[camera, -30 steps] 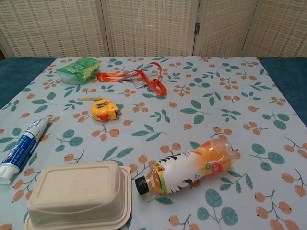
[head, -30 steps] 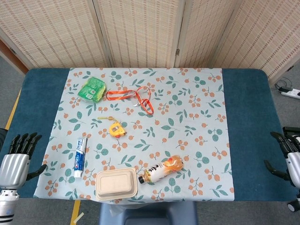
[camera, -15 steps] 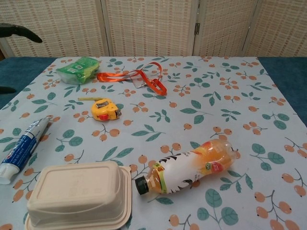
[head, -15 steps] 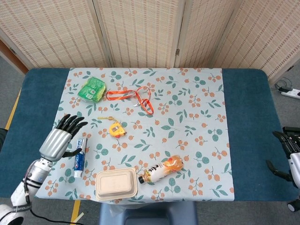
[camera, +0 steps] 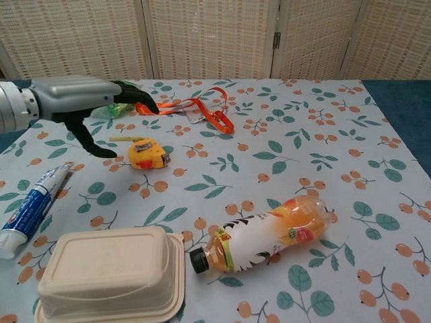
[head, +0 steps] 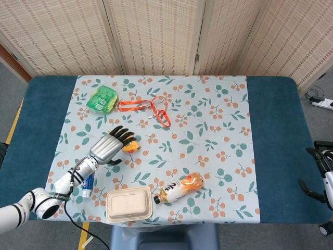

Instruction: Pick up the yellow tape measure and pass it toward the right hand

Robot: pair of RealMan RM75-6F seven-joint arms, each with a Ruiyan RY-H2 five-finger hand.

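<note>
The yellow tape measure (camera: 148,154) lies on the floral cloth, left of centre, with a short length of yellow tape pulled out behind it; in the head view my left hand partly covers the tape measure (head: 133,146). My left hand (camera: 77,101) hovers above and to the left of it, fingers spread and holding nothing; the same left hand (head: 110,146) reaches in from the lower left in the head view. My right hand (head: 323,174) stays at the far right table edge, fingers apart and empty.
A toothpaste tube (camera: 30,208) and a beige lidded box (camera: 111,272) lie at the front left. An orange juice bottle (camera: 262,235) lies on its side at the front centre. An orange lanyard (camera: 195,109) and a green packet (head: 102,99) are behind the tape measure.
My left hand has swept from the table's left edge in over the cloth to hover beside the tape measure. The right hand has barely moved at the right edge.
</note>
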